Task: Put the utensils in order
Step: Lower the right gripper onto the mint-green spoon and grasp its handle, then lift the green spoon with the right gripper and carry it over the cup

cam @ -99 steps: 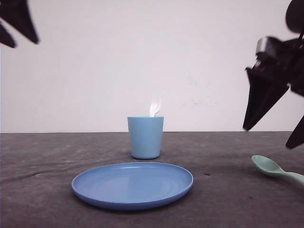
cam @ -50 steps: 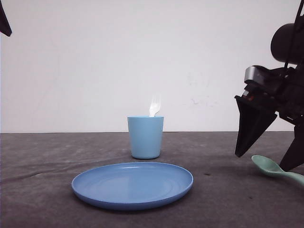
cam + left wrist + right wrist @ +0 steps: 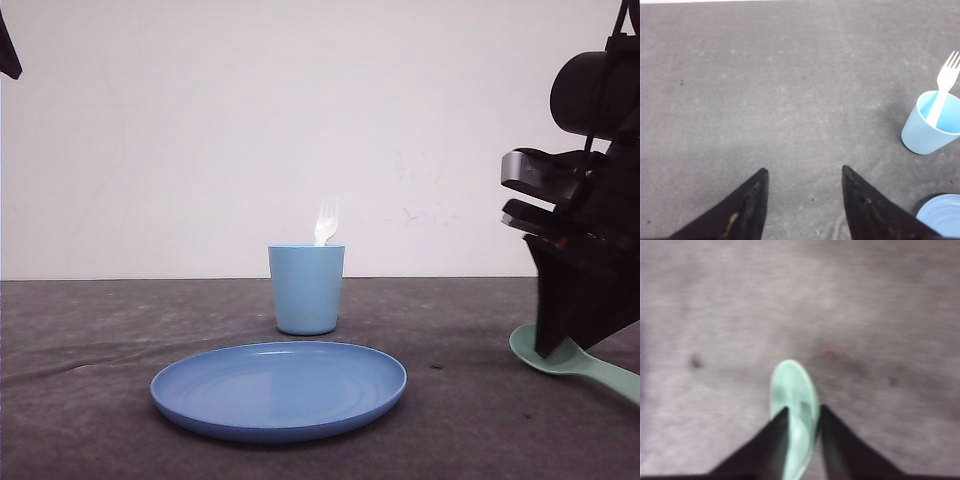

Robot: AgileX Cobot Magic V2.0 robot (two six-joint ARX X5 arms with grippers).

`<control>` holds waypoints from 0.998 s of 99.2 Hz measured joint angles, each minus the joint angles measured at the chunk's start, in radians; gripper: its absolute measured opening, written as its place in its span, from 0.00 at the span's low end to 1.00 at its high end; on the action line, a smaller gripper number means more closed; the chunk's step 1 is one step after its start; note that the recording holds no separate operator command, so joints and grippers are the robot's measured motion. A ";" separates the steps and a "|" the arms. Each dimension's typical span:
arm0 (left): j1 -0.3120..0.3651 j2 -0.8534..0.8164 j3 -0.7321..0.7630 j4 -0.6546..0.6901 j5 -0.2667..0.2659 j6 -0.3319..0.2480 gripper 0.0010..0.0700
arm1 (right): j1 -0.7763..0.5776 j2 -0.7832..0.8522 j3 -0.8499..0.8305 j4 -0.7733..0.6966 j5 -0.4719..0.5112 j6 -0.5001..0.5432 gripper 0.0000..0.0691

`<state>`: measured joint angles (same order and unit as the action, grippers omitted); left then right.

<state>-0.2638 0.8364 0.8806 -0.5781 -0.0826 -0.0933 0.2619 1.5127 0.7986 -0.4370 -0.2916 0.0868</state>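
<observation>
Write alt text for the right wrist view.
The right pincer straddles the mint-green spoon lying on the grey table, fingers close on either side of its bowl. The picture is blurred.

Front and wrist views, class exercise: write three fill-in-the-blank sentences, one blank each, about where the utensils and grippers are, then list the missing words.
1. The white fork stands in the light blue ____.
2. The right gripper has its fingers either side of the mint-green ____.
3. The left gripper hangs open over bare ____.

Missing words: cup; spoon; table
</observation>
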 joint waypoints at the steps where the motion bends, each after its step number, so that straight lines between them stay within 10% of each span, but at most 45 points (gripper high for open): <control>1: 0.000 0.000 0.000 -0.001 0.000 0.000 0.39 | 0.000 0.000 0.000 0.000 0.003 0.000 0.11; 64: 0.000 0.000 0.000 -0.016 0.000 0.000 0.39 | 0.047 -0.034 0.127 0.084 -0.053 0.000 0.03; 99: 0.000 0.000 0.000 -0.016 0.000 0.000 0.39 | 0.145 -0.041 0.245 0.544 -0.148 0.026 0.03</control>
<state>-0.2638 0.8364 0.8806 -0.5945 -0.0826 -0.0933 0.4065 1.4719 1.0435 0.1074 -0.4400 0.1127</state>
